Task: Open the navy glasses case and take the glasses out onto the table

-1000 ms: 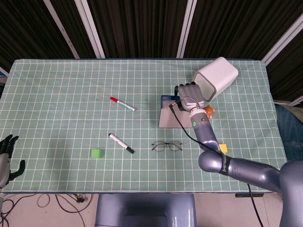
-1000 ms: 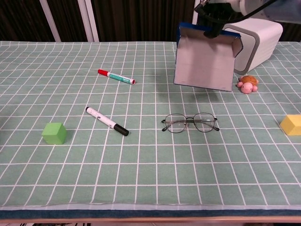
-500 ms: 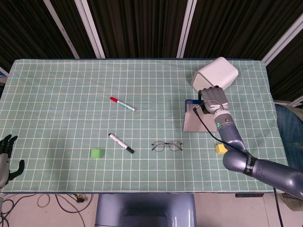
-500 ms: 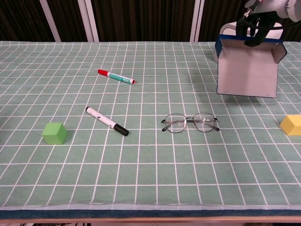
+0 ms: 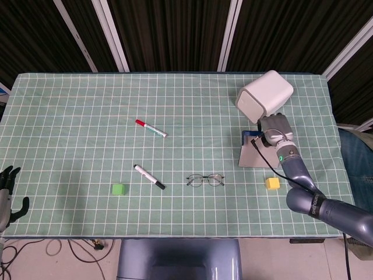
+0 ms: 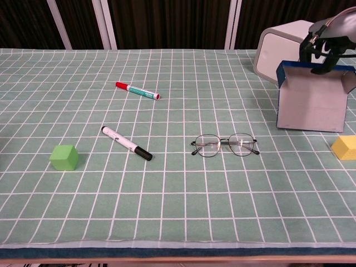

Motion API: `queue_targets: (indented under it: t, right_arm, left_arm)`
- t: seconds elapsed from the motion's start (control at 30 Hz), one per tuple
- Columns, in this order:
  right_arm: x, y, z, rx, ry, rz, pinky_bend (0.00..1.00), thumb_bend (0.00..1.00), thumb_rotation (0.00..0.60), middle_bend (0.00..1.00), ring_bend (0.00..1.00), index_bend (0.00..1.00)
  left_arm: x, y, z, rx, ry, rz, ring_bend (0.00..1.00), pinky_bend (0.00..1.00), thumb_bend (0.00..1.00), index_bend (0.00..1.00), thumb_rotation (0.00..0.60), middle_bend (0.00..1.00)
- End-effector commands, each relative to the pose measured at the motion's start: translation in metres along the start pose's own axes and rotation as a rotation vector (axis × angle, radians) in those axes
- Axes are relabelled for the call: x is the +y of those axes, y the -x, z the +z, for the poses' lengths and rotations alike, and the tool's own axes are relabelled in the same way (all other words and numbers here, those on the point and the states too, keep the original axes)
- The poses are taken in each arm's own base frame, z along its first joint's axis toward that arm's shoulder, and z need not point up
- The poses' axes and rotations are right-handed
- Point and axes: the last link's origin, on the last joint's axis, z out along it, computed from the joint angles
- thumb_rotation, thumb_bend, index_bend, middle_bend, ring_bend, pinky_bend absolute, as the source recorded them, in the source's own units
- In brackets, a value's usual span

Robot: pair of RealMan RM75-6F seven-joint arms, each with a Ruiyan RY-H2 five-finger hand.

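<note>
The glasses (image 5: pixel 205 179) (image 6: pixel 225 144) lie folded on the green checked cloth near the table's front middle. My right hand (image 5: pixel 276 128) (image 6: pixel 328 47) grips the top of the opened navy glasses case (image 5: pixel 254 153) (image 6: pixel 311 100), which hangs with its grey inner flap facing the cameras, to the right of the glasses and just above the cloth. My left hand (image 5: pixel 7 192) is off the table's left front corner, fingers spread, holding nothing.
A white box-like appliance (image 5: pixel 263 95) (image 6: pixel 281 47) stands at the back right behind the case. A yellow block (image 5: pixel 271 183) (image 6: pixel 346 147) is just in front of the case. A red marker (image 5: pixel 150 128), a black marker (image 5: pixel 149 177) and a green cube (image 5: pixel 118 189) lie left.
My right hand has carried the open case rightward and lower, from beside the table's middle to the right side near the yellow block. The small turtle toy is now hidden behind it.
</note>
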Motion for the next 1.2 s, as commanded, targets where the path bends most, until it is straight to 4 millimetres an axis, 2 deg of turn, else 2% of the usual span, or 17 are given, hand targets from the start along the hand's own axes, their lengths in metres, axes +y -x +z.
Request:
queue_targets:
  t: [0.03, 0.2, 0.4, 0.53, 0.7, 0.87, 1.03, 1.2]
  right_arm:
    - [0.002, 0.009, -0.001, -0.038, 0.001, 0.000, 0.23, 0.38, 0.600, 0.24, 0.22, 0.34]
    - [0.002, 0.015, -0.002, -0.074, 0.012, -0.016, 0.23, 0.32, 0.600, 0.12, 0.09, 0.26]
    - [0.005, 0.010, -0.007, -0.077, 0.034, -0.001, 0.23, 0.29, 0.600, 0.09, 0.08, 0.23]
    - [0.011, -0.004, -0.016, -0.052, 0.051, 0.037, 0.23, 0.29, 0.600, 0.09, 0.08, 0.23]
    - [0.028, -0.026, -0.042, 0.060, 0.076, 0.117, 0.23, 0.28, 0.600, 0.09, 0.08, 0.23]
    - [0.043, -0.031, -0.077, 0.177, 0.085, 0.179, 0.23, 0.24, 0.600, 0.09, 0.08, 0.23]
    - [0.053, -0.018, -0.114, 0.275, 0.070, 0.220, 0.23, 0.23, 0.600, 0.09, 0.08, 0.23]
    - [0.062, 0.012, -0.156, 0.361, 0.050, 0.266, 0.23, 0.23, 0.600, 0.09, 0.09, 0.22]
  left_arm:
    - [0.000, 0.000, 0.000, -0.003, 0.001, 0.002, 0.00, 0.00, 0.46, 0.07, 0.600, 0.00]
    - [0.000, 0.000, 0.000, -0.002, 0.001, 0.002, 0.00, 0.00, 0.46, 0.07, 0.600, 0.00]
    - [0.000, 0.001, 0.000, -0.003, 0.002, 0.003, 0.00, 0.00, 0.46, 0.07, 0.600, 0.00]
    - [0.001, 0.001, 0.000, 0.000, 0.007, 0.004, 0.00, 0.00, 0.46, 0.07, 0.600, 0.00]
    - [0.002, 0.001, -0.001, 0.004, 0.016, 0.009, 0.00, 0.00, 0.46, 0.07, 0.600, 0.00]
    - [0.003, 0.001, -0.001, 0.012, 0.028, 0.015, 0.00, 0.00, 0.46, 0.07, 0.600, 0.00]
    - [0.005, -0.001, -0.002, 0.034, 0.049, 0.023, 0.00, 0.00, 0.46, 0.07, 0.600, 0.00]
    - [0.009, -0.006, -0.002, 0.073, 0.096, 0.019, 0.00, 0.00, 0.46, 0.07, 0.600, 0.00]
